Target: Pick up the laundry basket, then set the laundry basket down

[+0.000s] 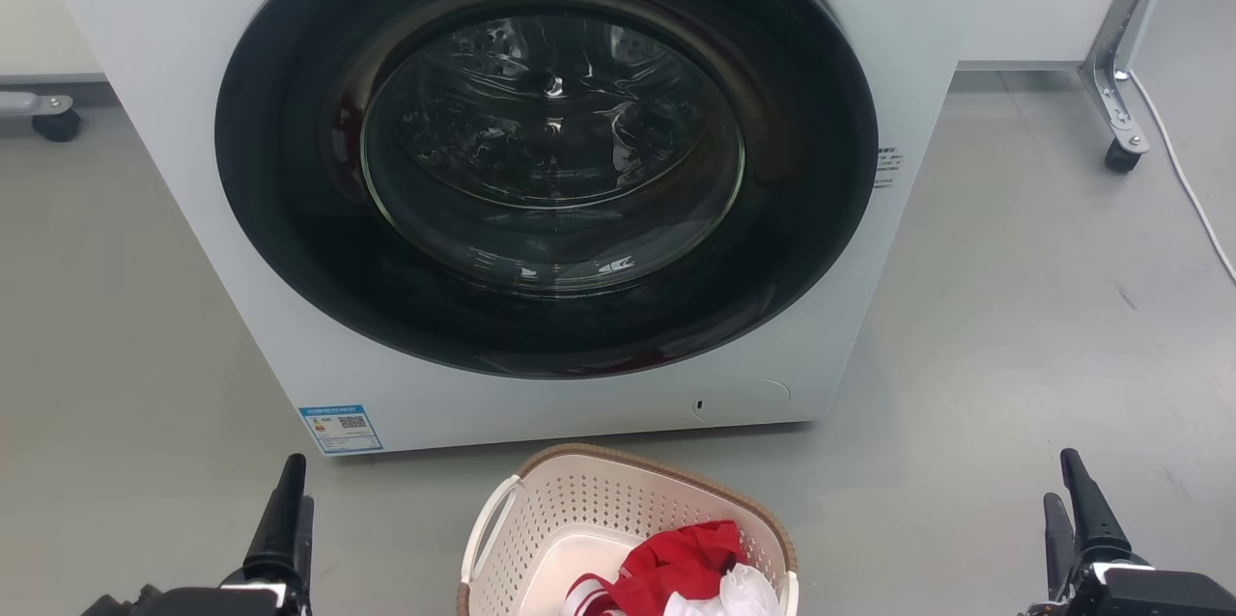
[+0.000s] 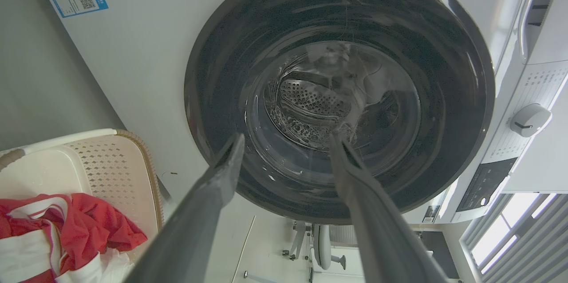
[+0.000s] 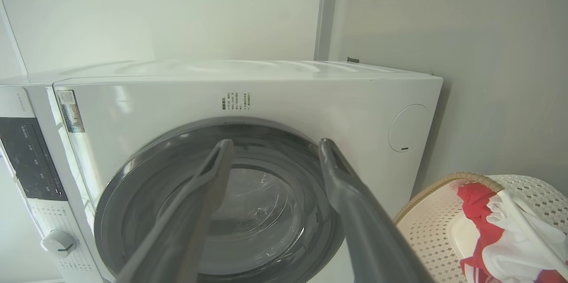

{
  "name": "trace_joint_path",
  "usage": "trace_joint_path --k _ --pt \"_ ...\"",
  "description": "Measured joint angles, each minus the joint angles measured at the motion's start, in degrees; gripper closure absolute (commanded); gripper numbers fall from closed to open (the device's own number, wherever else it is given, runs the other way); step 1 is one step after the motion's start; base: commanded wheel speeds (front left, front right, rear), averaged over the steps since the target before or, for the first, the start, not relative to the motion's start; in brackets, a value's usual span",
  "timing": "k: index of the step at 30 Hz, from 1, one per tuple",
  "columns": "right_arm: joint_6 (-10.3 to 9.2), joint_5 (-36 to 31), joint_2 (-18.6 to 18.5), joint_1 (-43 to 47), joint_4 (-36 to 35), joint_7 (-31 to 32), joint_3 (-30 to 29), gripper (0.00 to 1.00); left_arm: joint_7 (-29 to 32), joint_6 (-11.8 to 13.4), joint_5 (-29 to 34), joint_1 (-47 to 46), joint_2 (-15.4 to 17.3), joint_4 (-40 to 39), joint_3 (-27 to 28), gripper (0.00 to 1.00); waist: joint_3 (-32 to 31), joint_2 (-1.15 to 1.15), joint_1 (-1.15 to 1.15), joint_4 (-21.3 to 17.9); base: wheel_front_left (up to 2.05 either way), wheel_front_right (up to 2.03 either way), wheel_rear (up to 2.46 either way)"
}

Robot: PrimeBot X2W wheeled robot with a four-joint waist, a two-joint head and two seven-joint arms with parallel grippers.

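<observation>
The laundry basket point(image 1: 589, 500) sits at bottom centre before the washer point(image 1: 193, 162), left jaws and right jaws released well apart from it; gripping only 1 handle point(image 1: 480, 524) could tip its clothes point(image 1: 686, 558) out.

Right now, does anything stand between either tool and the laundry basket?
Nothing visible does. The laundry basket sits on the floor before the washer, between the left tool and the right tool. Only floor separates each open tool from the basket's sides.
</observation>
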Motion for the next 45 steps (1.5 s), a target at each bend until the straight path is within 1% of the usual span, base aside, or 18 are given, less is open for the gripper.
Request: trace_joint_path --k 6,9,11,12,18,21,29,30,45 --pt "-0.01 -3.6 -0.7 -0.3 0.1 -1.7 1.3 0.0 -2.0 0.0 3.6 -0.4 0.8 -0.2 -1.3 0.0 0.0 0.0 0.0 0.0 0.0 0.0 0.0" --pt "-0.04 -6.5 -1.3 -0.8 0.1 -2.4 2.4 0.0 -3.1 0.0 6.2 -0.6 1.4 -0.2 -2.2 0.0 0.1 0.0 0.0 0.0 0.0 0.0 0.0" --pt "-0.16 -8.3 -1.8 -1.3 0.1 -2.8 3.2 0.0 -3.5 0.5 8.0 -1.0 1.7 -0.2 -2.7 0.0 0.1 0.0 0.0 -0.1 0.0 0.0 0.0" --pt "-0.6 -9.4 -2.0 -1.4 0.1 -3.1 3.6 0.0 -3.7 0.5 8.9 -1.2 1.9 -0.2 -3.0 0.0 0.1 0.0 0.0 -0.1 0.0 0.0 0.0" --pt "-1.86 -15.0 -3.2 -1.7 0.4 -4.2 5.7 0.0 -5.1 1.6 13.8 -1.4 3.0 -0.3 -4.6 0.0 0.1 0.0 0.0 -0.1 0.0 0.0 0.0" --pt "-2.52 -18.0 -3.9 -2.3 0.4 -5.2 7.0 0.0 -5.9 2.6 16.9 -1.7 3.6 -0.3 -5.5 0.0 0.1 0.0 0.0 -0.1 0.0 0.0 0.0" --pt "-3.67 -25.7 -5.7 -2.9 0.7 -6.7 10.2 0.0 -7.6 4.7 25.0 -2.4 5.3 -0.8 -8.3 0.0 0.0 0.0 0.0 -0.1 0.0 0.0 0.0" --pt "-4.12 -26.8 -5.8 -3.1 0.7 -7.0 10.6 0.0 -7.6 5.0 26.3 -2.4 5.5 -0.8 -8.6 0.0 0.0 0.0 0.0 -0.1 0.0 0.0 0.0" --pt "-6.53 -40.4 -8.4 -5.0 0.0 -10.2 15.3 0.0 -11.0 7.8 41.3 -2.9 8.0 -3.4 -12.8 0.0 -0.1 0.0 0.0 0.0 0.0 0.0 0.0"
